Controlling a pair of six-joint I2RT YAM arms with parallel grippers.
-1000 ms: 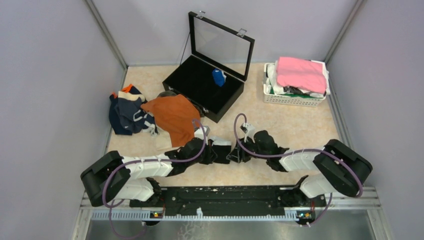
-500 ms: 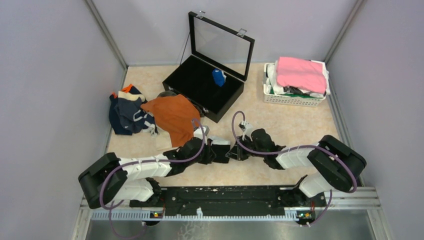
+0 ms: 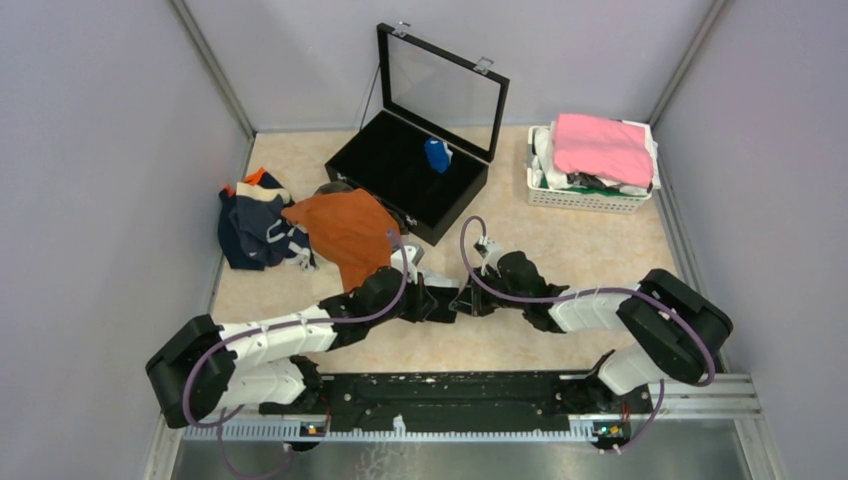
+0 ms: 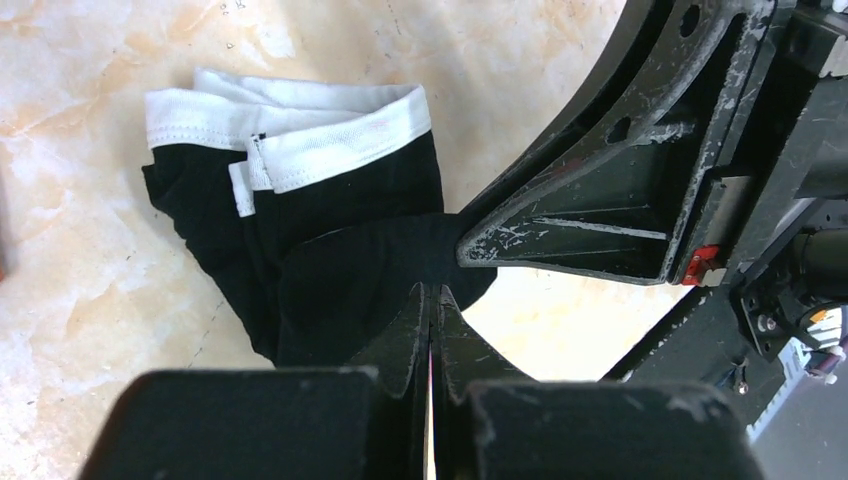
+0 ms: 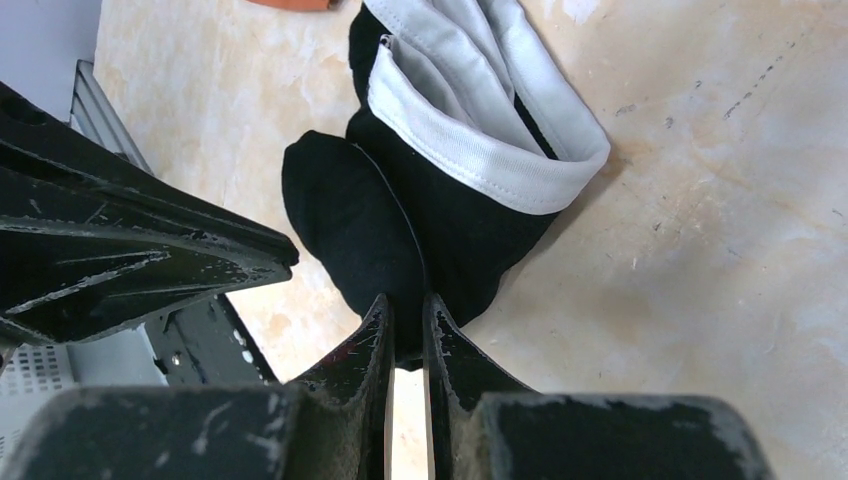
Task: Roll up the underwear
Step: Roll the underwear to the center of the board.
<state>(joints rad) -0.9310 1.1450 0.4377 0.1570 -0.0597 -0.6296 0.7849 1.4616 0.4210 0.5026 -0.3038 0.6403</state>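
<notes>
Enclosure: three plain pale lavender-grey wall panels, left (image 3: 100,150), back (image 3: 300,50) and right (image 3: 770,150), meet at bare metal corner posts (image 3: 215,70) that slope outward toward the top of the overhead view. The work surface (image 3: 590,255) is a beige tabletop with a faint marbled pattern, lightly scuffed and speckled in the wrist views. Lighting is even and diffuse, with only soft shadows on the tabletop and no window in view.

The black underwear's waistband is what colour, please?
White waistband, clearest in the right wrist view.
</notes>
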